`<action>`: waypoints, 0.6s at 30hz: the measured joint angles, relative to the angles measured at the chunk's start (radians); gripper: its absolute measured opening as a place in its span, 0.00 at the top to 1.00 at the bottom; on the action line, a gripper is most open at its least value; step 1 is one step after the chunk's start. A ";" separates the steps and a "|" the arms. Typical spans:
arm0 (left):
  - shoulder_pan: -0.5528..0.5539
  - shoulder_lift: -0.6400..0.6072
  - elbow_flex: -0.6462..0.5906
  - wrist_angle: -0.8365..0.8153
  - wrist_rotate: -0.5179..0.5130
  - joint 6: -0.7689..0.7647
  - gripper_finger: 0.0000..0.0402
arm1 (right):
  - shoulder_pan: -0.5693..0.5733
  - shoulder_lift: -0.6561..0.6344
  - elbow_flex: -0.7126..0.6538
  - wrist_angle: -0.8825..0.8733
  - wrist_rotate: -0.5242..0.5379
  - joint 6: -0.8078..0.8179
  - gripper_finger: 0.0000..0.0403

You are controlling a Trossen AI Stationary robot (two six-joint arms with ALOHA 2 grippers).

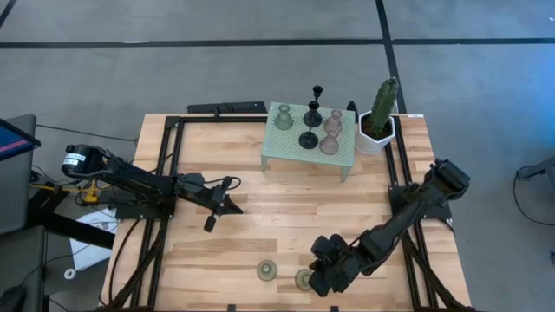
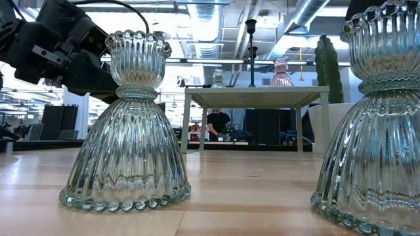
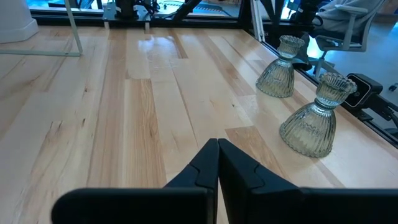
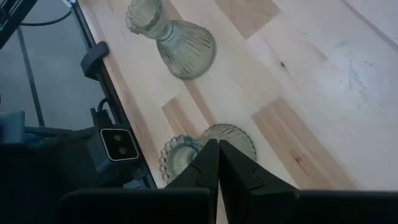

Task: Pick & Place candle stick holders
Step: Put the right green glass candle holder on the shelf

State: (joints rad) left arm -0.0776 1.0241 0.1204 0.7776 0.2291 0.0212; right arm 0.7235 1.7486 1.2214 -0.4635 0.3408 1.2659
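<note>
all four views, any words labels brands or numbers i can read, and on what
No text can be read in any view.
Small black camera box at the table edge: its white-rimmed black face shows two round lenses, no lettering.
Screen at the left edge of the high view: a pink and blue strip only, nothing legible.
Pale green candle stick holders, mint perforated stand, white cactus pot: no labels visible.

centre boards (image 1: 277, 204) free | stand (image 1: 309, 149) – back edge | green holders (image 1: 267, 271) – front edge
</note>
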 joint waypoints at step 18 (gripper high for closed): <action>0.000 0.000 0.000 0.000 0.000 0.000 0.98 | 0.009 0.005 0.004 0.018 -0.183 0.098 1.00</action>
State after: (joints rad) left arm -0.0775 1.0241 0.1204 0.7776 0.2291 0.0210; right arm 0.7328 1.7531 1.2255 -0.4454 0.1581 1.3640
